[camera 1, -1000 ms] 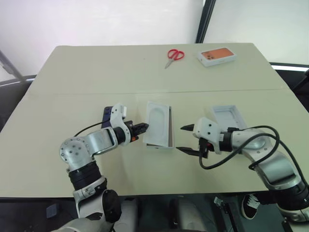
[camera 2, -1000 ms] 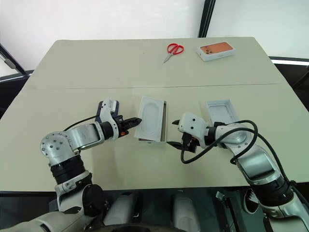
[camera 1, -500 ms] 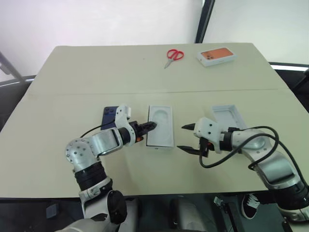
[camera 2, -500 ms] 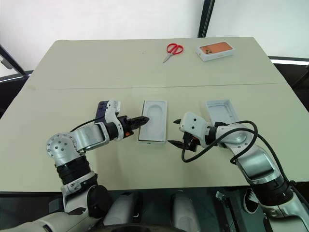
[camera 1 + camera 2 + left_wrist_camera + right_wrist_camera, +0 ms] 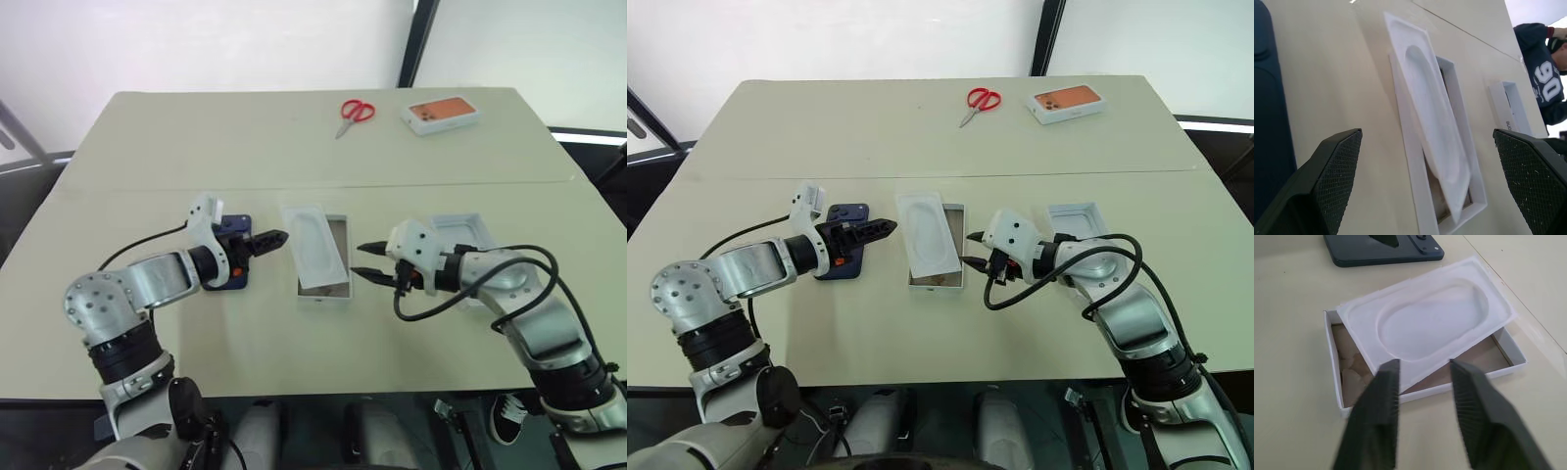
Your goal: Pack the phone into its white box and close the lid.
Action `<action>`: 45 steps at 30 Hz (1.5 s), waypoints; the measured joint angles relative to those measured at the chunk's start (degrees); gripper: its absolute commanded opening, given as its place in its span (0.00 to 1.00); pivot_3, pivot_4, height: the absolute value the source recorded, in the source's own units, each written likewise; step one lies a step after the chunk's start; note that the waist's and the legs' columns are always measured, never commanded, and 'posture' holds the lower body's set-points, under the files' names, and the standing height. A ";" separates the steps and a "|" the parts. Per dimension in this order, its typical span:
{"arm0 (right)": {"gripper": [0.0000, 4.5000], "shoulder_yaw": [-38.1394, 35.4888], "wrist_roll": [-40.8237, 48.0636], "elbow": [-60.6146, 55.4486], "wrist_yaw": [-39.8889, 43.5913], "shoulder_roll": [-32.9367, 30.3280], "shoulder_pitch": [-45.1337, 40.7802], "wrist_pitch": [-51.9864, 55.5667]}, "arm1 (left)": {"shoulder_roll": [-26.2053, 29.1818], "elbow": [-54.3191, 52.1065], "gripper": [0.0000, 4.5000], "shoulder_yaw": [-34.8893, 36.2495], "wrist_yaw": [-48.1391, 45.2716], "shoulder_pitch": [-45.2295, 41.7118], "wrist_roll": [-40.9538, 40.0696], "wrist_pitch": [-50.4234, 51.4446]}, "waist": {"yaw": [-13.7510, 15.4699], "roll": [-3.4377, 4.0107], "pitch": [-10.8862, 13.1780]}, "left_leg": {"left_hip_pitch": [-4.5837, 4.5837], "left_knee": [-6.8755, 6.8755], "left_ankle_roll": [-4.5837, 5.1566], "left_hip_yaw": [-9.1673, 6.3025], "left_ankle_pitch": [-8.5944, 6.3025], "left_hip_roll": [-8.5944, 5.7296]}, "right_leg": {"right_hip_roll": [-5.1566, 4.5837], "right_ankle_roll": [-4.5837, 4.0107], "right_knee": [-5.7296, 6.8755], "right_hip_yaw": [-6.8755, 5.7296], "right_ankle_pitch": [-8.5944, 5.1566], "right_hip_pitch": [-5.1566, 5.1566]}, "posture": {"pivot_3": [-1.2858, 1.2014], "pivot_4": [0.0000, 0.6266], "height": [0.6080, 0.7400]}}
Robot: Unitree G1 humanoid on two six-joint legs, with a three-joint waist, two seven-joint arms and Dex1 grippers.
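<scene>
The white box (image 5: 324, 284) is seen in the middle of the table (image 5: 294, 147), with its long side running away from the robot. It is a thin card box with a brown, blotchy floor. A white tray (image 5: 312, 245) with a smooth rounded dip is laid crooked on top of it, tipped up and sticking out past the far left edge. The phone (image 5: 844, 253) is laid flat just left of the box, also pointing away from the robot; it is dark blue, shiny and has round corners. The left gripper (image 5: 884, 229) is held over the phone with its fingers spread wide and nothing in them. The right gripper (image 5: 366, 262) is held just right of the box, its rough black fingers a little apart and empty. The lid (image 5: 468, 235) is laid open side up behind the right arm.
</scene>
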 measured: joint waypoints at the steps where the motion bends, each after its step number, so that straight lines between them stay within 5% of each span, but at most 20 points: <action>1: 0.00 0.23 -0.02 0.16 0.02 0.00 -0.05 -0.13 | -0.12 -0.02 1.00 -0.42 -0.02 0.11 -0.56 -0.09 | 0.00 0.00 0.00 | 0.00 0.00 0.00 0.00 0.00 0.00 | 0.00 0.00 0.00 0.01 0.00 0.00 | 0.52 0.24 1.00; 7: 0.00 0.90 -0.54 1.24 -0.44 0.46 -0.97 -0.47 | -0.18 -0.55 1.00 -2.20 0.43 1.79 -2.71 -2.46 | -0.56 0.00 0.00 | 0.01 -0.02 0.00 0.01 0.00 0.03 | 0.04 0.00 0.03 0.02 0.00 -0.04 | 0.52 0.24 1.00; 16: 0.00 4.94 -4.98 7.42 -5.48 7.98 -9.93 -0.32 | 20.72 -8.26 1.00 -13.07 -18.73 12.16 13.82 -22.07 | -0.72 0.07 -0.02 | 0.03 -0.22 -0.08 0.10 0.05 0.02 | 0.12 -0.05 0.02 0.09 0.01 -0.16 | 0.52 0.24 1.00; 25: 0.00 15.74 -13.21 15.94 -5.67 11.95 -13.80 -2.75 | 30.95 -12.45 1.00 -24.50 -37.12 23.11 29.23 -40.38 | -0.61 0.07 0.02 | -0.04 -0.21 -0.01 0.12 0.00 0.04 | -0.03 -0.06 -0.07 0.10 0.01 -0.20 | 0.52 0.24 1.00; 33: 0.00 18.43 -19.18 16.72 -3.87 10.21 -14.99 -1.54 | 31.36 -15.71 1.00 -23.74 -50.11 33.09 33.08 -54.39 | -0.60 0.07 0.02 | 0.01 -0.66 0.10 0.08 -0.04 0.15 | 0.02 -0.19 -0.06 0.09 0.08 -0.38 | 0.52 0.24 1.00; 45: 0.00 19.12 -17.32 4.35 6.13 6.35 -13.88 10.00 | 31.46 -14.73 1.00 -22.40 -55.96 34.77 35.16 -58.59 | -0.64 0.07 0.02 | 0.02 -0.68 0.14 0.05 -0.05 0.15 | 0.06 -0.19 -0.07 0.06 0.08 -0.36 | 0.52 0.24 1.00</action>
